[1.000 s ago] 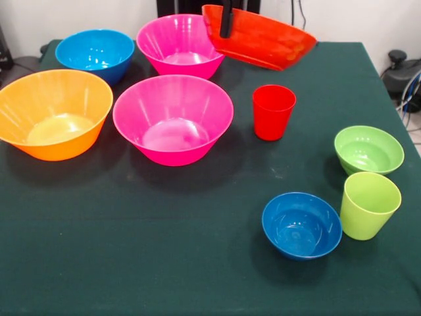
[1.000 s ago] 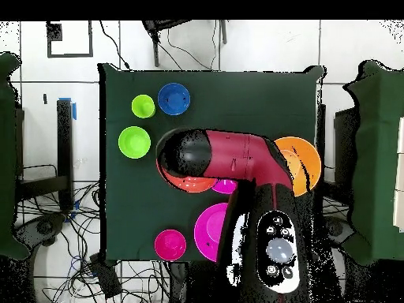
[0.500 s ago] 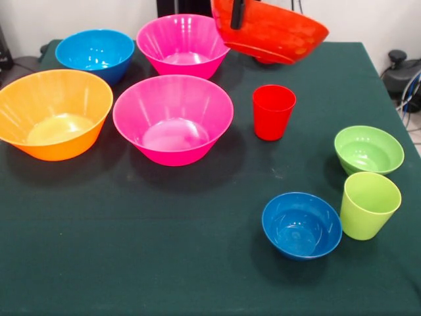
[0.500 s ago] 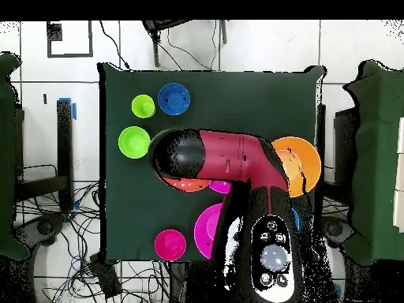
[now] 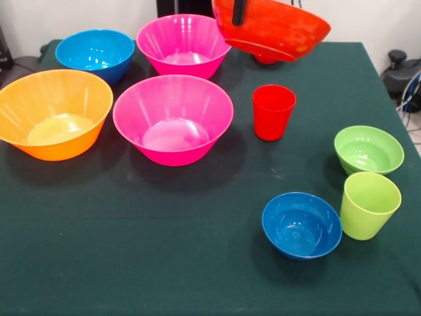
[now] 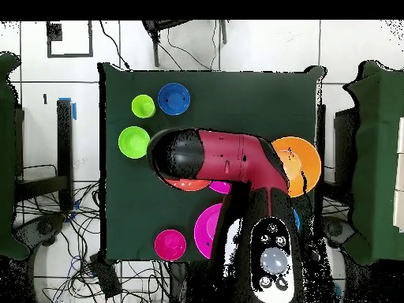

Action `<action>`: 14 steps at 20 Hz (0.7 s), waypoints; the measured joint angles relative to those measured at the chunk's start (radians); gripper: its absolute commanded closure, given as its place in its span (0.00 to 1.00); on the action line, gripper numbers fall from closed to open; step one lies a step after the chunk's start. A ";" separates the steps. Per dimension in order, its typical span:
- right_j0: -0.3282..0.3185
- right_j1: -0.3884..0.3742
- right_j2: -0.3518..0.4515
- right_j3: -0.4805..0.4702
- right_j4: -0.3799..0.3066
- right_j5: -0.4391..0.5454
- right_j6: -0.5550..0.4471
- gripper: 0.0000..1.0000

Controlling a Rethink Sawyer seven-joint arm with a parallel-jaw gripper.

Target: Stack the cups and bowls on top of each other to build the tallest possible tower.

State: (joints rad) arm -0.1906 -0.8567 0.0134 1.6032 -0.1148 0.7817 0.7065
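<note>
Front view: the gripper (image 5: 238, 12) holds the red-orange bowl (image 5: 273, 29) by its rim, up in the air behind the red cup (image 5: 273, 112). The bowl has moved a tiny bit right and sits more level than before. The worktop (image 5: 164, 257) is bare near the front.

Overhead view: the arm (image 6: 221, 158) hides most of the bowl (image 6: 188, 185), and has hardly moved.

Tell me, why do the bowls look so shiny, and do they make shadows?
Front view: light from above leaves pale glare inside the near pink bowl and orange bowl; soft dark shadows fall on the green cloth beside them. Overhead view: the arm hides parts of some bowls.
</note>
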 measured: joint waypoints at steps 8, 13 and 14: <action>0.000 0.010 0.007 0.001 0.010 0.000 0.000 1.00; 0.000 0.031 0.025 0.001 0.036 0.000 0.000 1.00; 0.000 0.037 0.031 0.001 0.042 0.000 0.000 1.00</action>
State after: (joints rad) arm -0.1906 -0.8201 0.0439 1.6042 -0.0728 0.7817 0.7065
